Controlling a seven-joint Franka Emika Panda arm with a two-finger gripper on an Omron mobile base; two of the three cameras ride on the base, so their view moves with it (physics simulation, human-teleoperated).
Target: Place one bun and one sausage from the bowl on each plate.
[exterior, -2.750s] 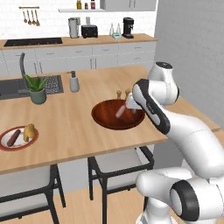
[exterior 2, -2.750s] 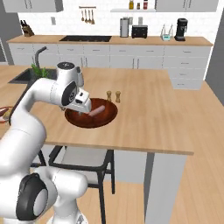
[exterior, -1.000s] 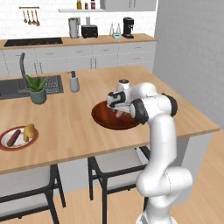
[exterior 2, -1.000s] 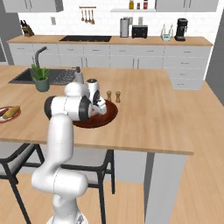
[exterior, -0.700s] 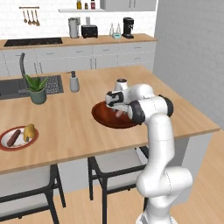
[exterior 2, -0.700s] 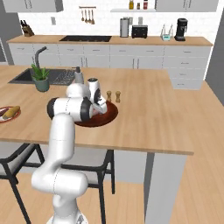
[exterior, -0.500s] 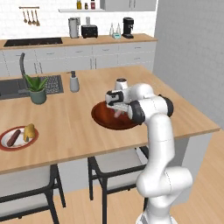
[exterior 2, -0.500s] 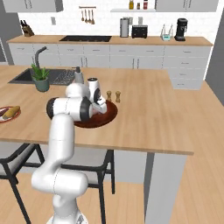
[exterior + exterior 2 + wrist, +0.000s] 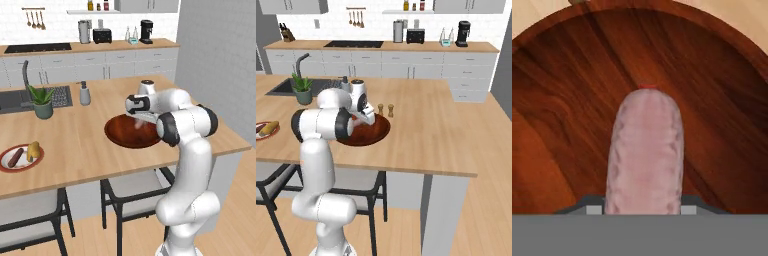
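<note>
The wide dark reddish-brown bowl (image 9: 131, 135) (image 9: 367, 134) (image 9: 562, 100) sits on the wooden island in front of me. My gripper (image 9: 133, 115) (image 9: 370, 121) (image 9: 641, 208) reaches down into it. In the hand view a pale pink sausage (image 9: 644, 150) lies lengthwise between the two fingertips, and the jaws are shut on it just above the bowl's floor. A red-rimmed plate (image 9: 25, 165) (image 9: 261, 134) lies far to the left on the island with a sausage (image 9: 16, 156) and a bun (image 9: 33, 150) (image 9: 269, 127) on it. No other bun or plate can be made out.
A potted plant (image 9: 42, 102) (image 9: 303, 90) and a soap dispenser (image 9: 85, 93) stand by the sink behind the bowl. Two small shakers (image 9: 385, 110) stand just beyond the bowl. Stools (image 9: 125, 200) are tucked under the island's near edge.
The jaws went from open to shut on the sausage. The hand has stayed low in the bowl while shifting across it and turning.
</note>
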